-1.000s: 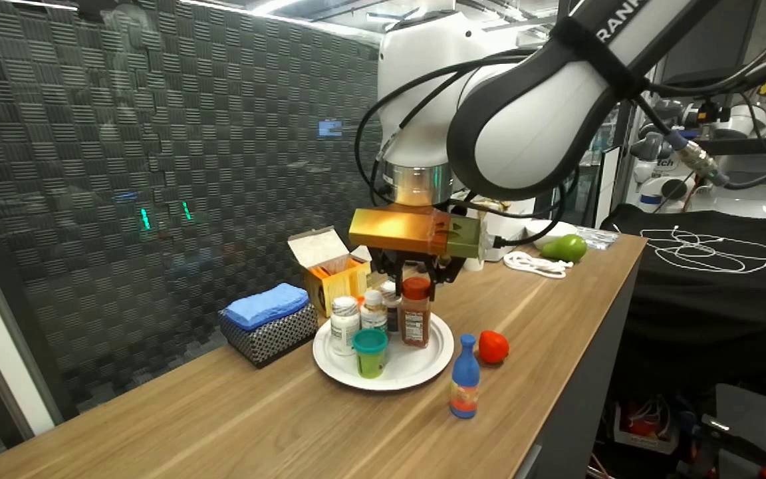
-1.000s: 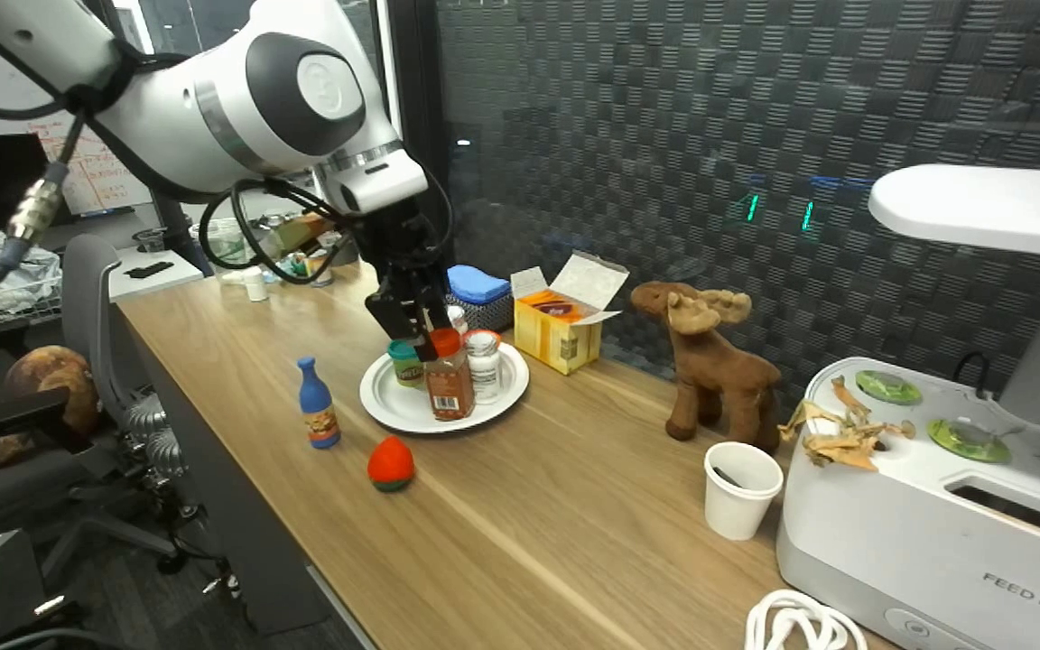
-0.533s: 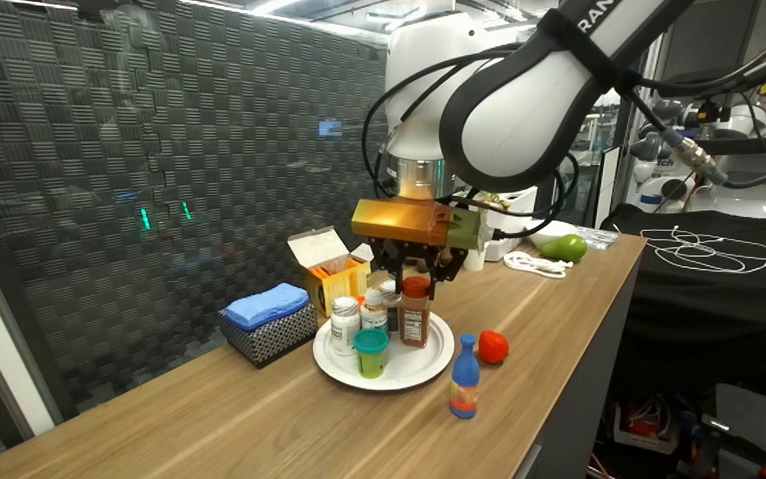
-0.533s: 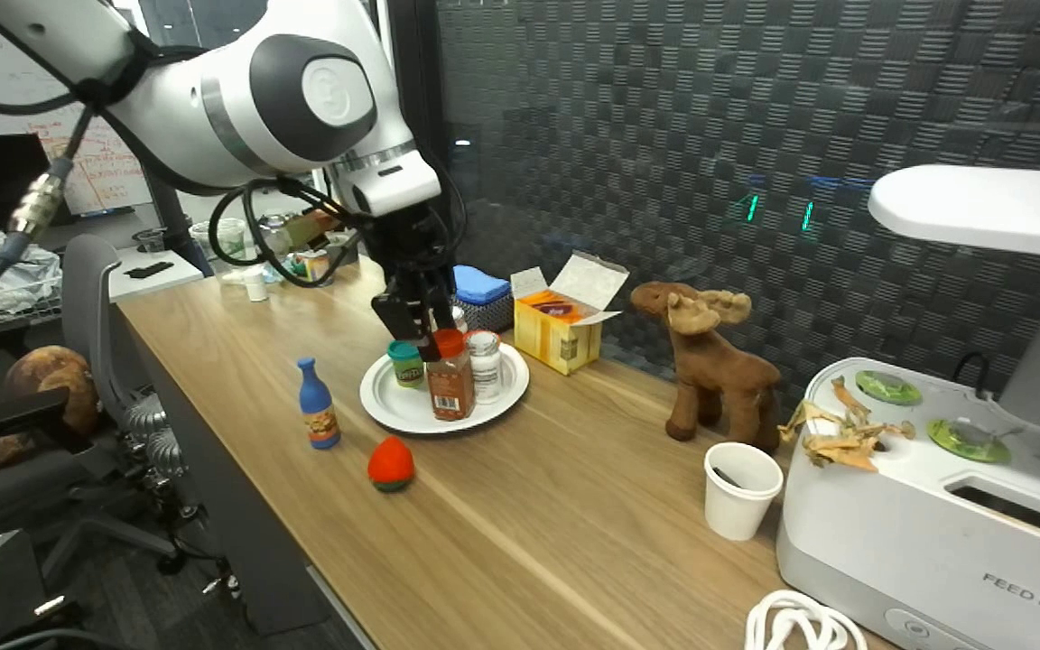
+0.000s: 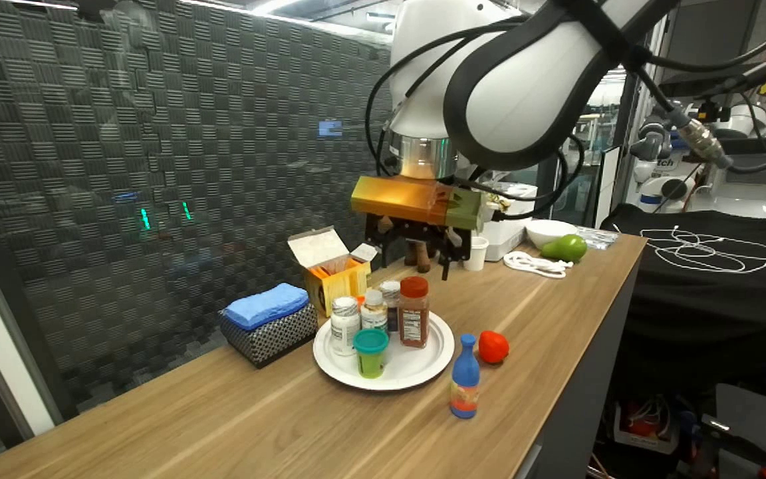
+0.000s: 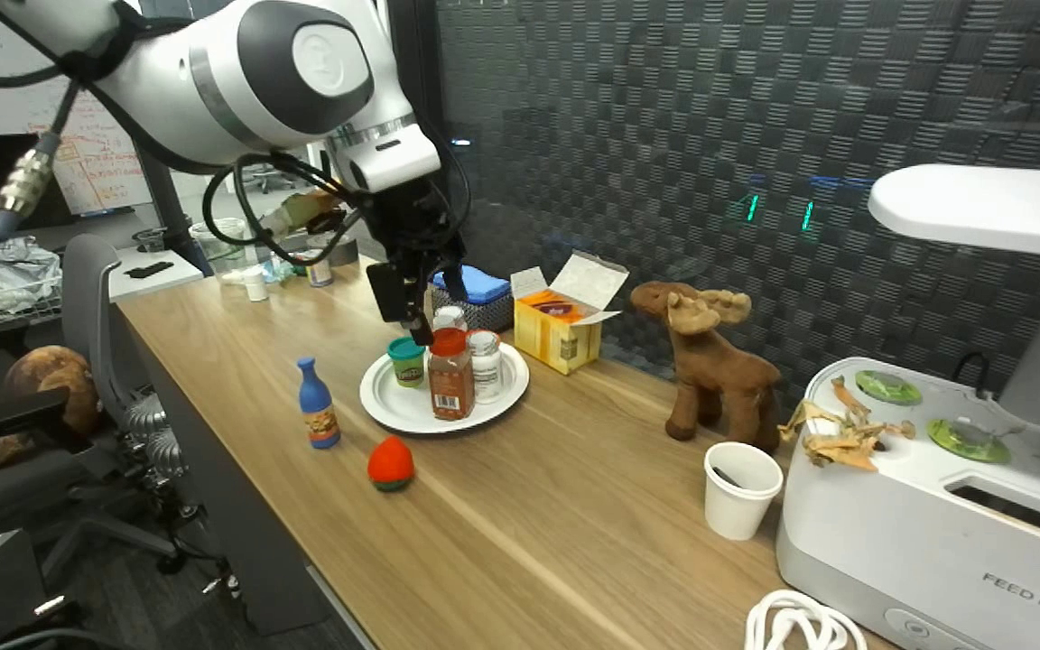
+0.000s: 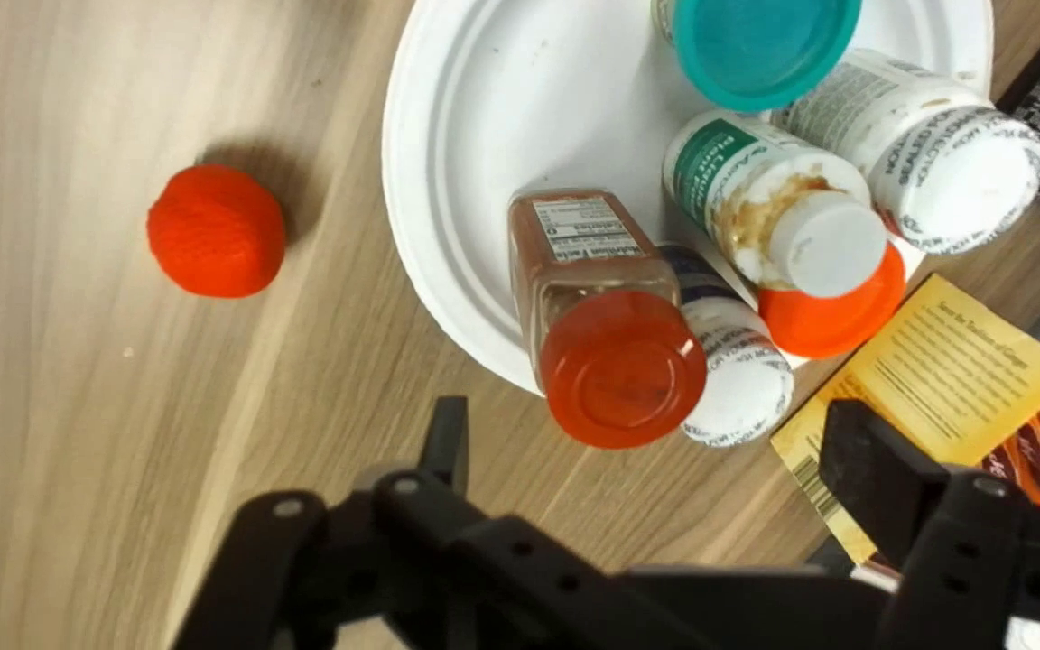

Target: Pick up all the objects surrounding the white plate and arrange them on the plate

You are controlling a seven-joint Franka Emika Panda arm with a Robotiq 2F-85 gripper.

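There hung the hand (image 5: 415, 271), jaws spread wide and clear of the red-capped jar (image 5: 414, 322), which stood beneath it on the white plate (image 5: 419, 366) with the white-capped bottles (image 5: 344, 334), while off to the hand's side the blue bottle (image 5: 465, 376) stood on the counter (image 5: 256, 426)!

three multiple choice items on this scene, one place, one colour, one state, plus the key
1. Where is the blue bottle relative to the white plate?
A) on it
B) beside it, on the wooden counter
C) under it

2. What colour is the lid of the Play-Doh tub?
A) teal
B) yellow
C) white

3. The hand is:
A) shut on the blue bottle
B) shut on the spice jar
C) open, gripping nothing

1 B: both exterior views show it off the plate.
2 A: all three views show teal.
3 C: its fingers stand wide apart, clasping nothing.
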